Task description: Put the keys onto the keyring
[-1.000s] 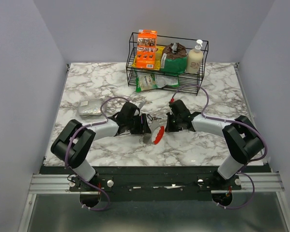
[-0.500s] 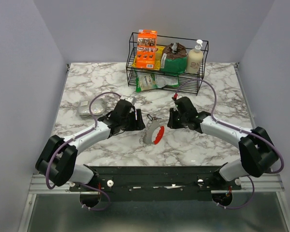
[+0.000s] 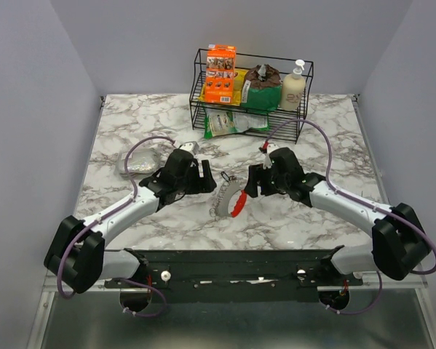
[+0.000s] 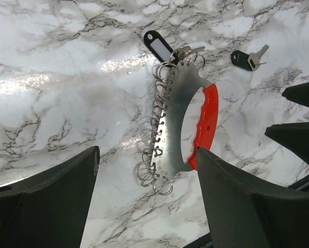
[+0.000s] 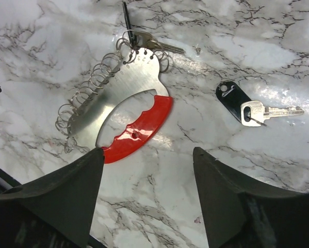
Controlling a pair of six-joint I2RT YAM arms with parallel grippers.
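Observation:
The keyring (image 3: 225, 198), a flat steel plate with a red grip and several wire rings along one edge, lies flat on the marble between both grippers. Silver keys (image 4: 189, 50) (image 5: 155, 42) and a black tag (image 4: 159, 46) hang on a ring at its far end. A loose silver key (image 5: 270, 111) with a dark fob (image 5: 231, 94) lies apart to the right. My left gripper (image 3: 205, 179) (image 4: 146, 155) is open to the left of the plate. My right gripper (image 3: 255, 183) (image 5: 148, 152) is open beside the red grip (image 5: 139, 132), holding nothing.
A black wire basket (image 3: 200, 87) at the back holds an orange box (image 3: 220, 73), a green bag (image 3: 261, 89) and a pump bottle (image 3: 294, 87). A green packet (image 3: 228, 123) lies under it. A silver pouch (image 3: 136, 163) sits at the left.
Both grippers have opened and drawn back from the keyring, the right one from fully shut. The keyring now lies free on the table.

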